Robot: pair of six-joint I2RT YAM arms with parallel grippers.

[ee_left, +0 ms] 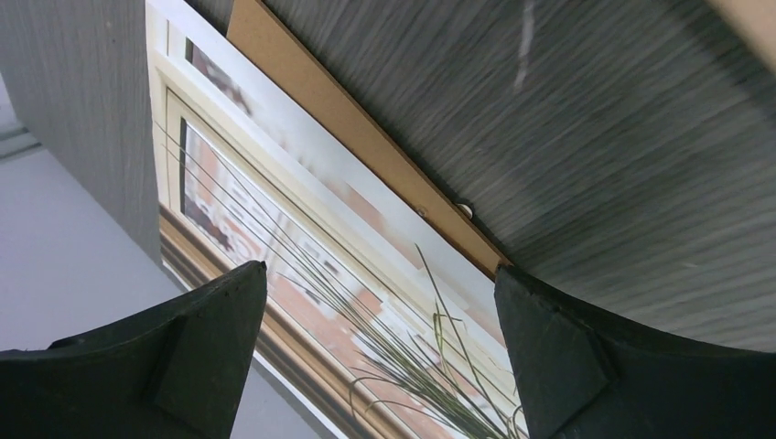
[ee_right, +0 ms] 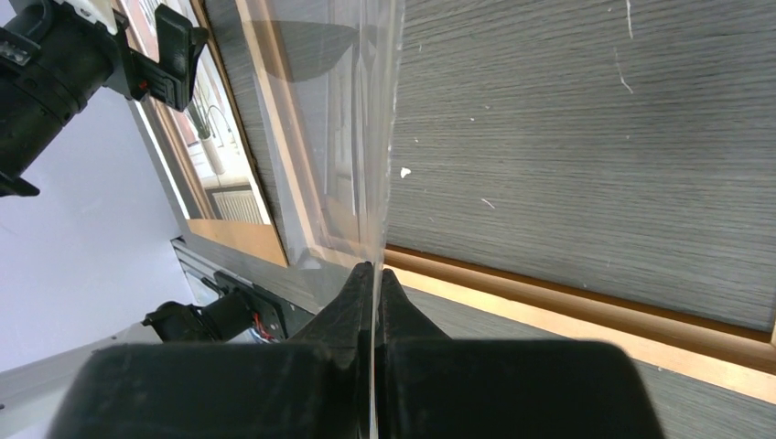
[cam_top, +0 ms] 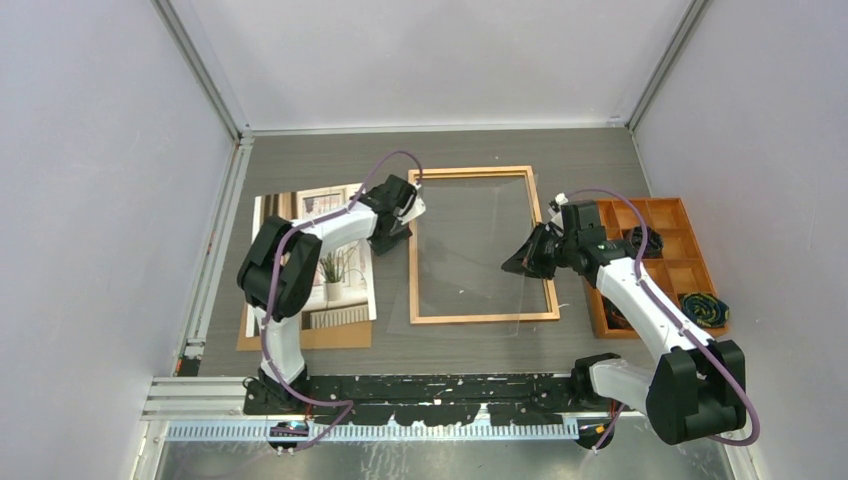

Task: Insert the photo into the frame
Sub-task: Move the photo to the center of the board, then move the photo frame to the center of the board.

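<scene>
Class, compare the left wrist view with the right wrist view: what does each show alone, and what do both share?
Left wrist only: the left gripper with its jaws wide apart, nothing between them. Right wrist only: the right gripper shut on the clear pane. Both: the photo, the backing board, the frame's wooden border, the grey table.

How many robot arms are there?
2. The left arm reaches over the photo, left of the frame; the right arm pinches the clear pane at the frame's right side.
</scene>
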